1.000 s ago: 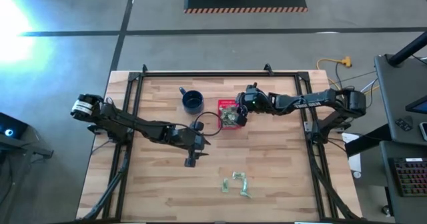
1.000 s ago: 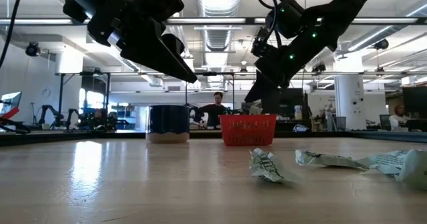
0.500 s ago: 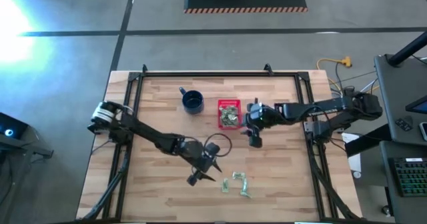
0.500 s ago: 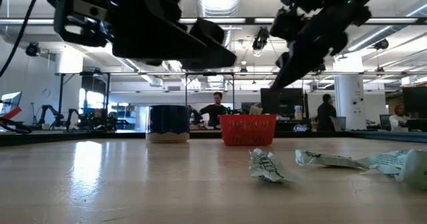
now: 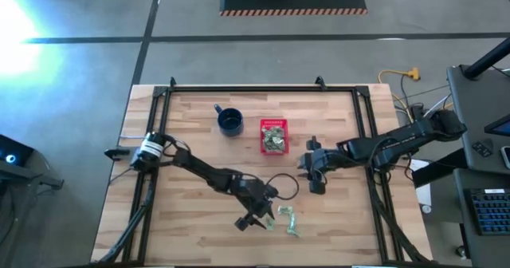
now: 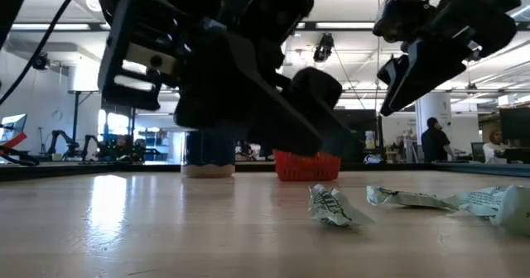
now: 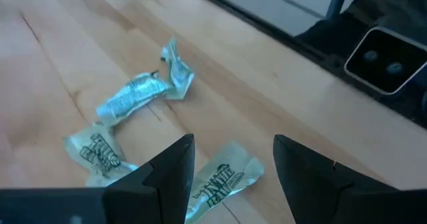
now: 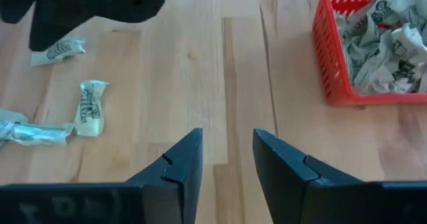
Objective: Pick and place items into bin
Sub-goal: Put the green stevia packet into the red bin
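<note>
While sorting goes on: two dark arms work over a wooden desk [image 5: 183, 212], seen from above, from desk height, and from each wrist
Bin: the small red basket [image 5: 273, 135] sits at the far middle of the desk, already heaped with crumpled pale green wrappers [image 8: 385, 37], so most of the job looks done
Loose items: a small cluster of wrappers [image 5: 285, 220] lies at the near middle of the desk, well apart from the basket; the left wrist view shows three pieces, one [image 7: 220, 179] between the fingers
Left pincer [image 5: 256, 218]: low over the near-middle cluster with jaws partly open and nothing held, probably lined up this way so it can close on the nearest wrapper
Right pincer [image 5: 315, 177]: empty with jaws parted, hanging above bare wood to the right of the basket, likely pulled aside so the left arm has room
Mug [image 5: 230, 122]: dark blue, just left of the basket, no part of the job
Change, left arm: a second ago its pincer hung near the desk's middle, close to the mug; now it has swung nearer and rightward to the cluster
Change, right arm: it was over the basket a second ago and has drawn back right and nearer
Unchanged: basket, mug and loose wrappers lie where they were
</note>
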`<state>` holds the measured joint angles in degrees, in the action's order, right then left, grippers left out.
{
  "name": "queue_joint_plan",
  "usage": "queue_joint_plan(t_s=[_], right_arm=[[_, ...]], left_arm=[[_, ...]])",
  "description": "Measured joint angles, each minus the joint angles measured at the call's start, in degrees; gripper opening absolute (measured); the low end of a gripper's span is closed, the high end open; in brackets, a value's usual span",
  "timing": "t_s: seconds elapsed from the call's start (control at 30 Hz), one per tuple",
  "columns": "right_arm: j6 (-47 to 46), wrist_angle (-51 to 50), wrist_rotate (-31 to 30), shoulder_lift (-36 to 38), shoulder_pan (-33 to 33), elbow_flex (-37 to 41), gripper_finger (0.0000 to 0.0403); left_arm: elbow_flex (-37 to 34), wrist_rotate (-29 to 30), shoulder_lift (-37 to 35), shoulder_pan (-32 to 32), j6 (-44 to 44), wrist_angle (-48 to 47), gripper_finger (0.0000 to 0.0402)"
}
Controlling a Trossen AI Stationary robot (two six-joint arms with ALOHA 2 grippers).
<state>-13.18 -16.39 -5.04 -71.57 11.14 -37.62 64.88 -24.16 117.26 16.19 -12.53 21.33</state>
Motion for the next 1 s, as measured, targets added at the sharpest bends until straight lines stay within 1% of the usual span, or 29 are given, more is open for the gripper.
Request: queue_joint_plan(t_s=[0.13,0.33,0.73,0.87,1.0], right_arm=[[-1.69,0.65,-2.08,0.49,1.85,1.15,0.0116],[-3.08,0.94,-3.63,0.54,3.0,1.59,0.0106],[-3.07,1.71,-4.18,0.59,3.26,1.63,0.0088],[-3.03,1.77,-4.18,0.59,3.23,1.63,0.0082],[-2.98,1.82,-4.18,0.59,3.23,1.63,0.0078]], left_arm=[[0.65,1.21,1.22,-0.19,-0.34,-0.47,0.0187],[0.44,6.53,1.28,-0.44,-1.39,-2.43,0.0187],[0.42,6.91,1.28,-0.44,-1.95,-5.84,0.0186],[0.42,6.87,1.28,-0.44,-1.95,-6.97,0.0168],[0.44,6.82,1.26,-0.44,-1.95,-7.28,0.0131]])
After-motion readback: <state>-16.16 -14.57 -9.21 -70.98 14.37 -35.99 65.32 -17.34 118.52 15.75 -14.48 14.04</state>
